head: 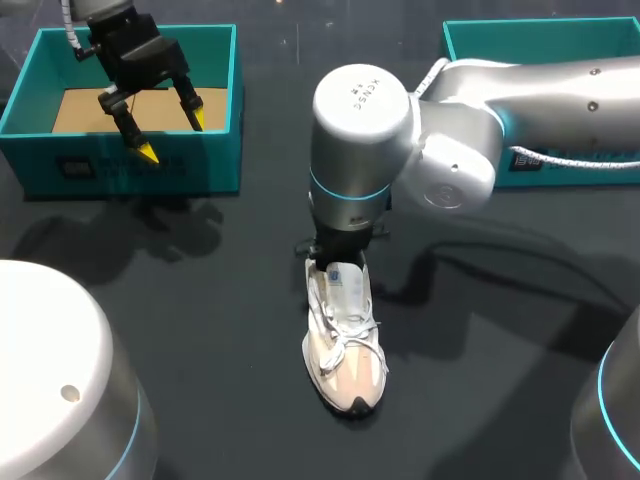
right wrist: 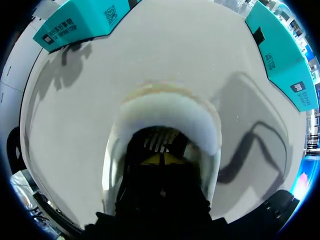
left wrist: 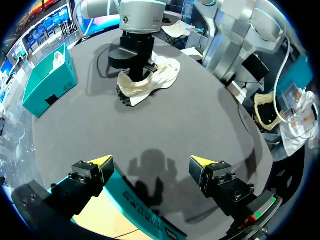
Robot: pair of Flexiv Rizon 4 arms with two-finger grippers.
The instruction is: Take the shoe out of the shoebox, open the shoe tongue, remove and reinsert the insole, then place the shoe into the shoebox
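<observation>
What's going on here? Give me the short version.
The right arm is over the middle of the table, its tip down in the heel opening of the white shoe, which stands on the table outside the teal shoebox. Whether it grips anything inside cannot be seen. The left arm hangs over the shoebox's front wall, jaws open and empty.
</observation>
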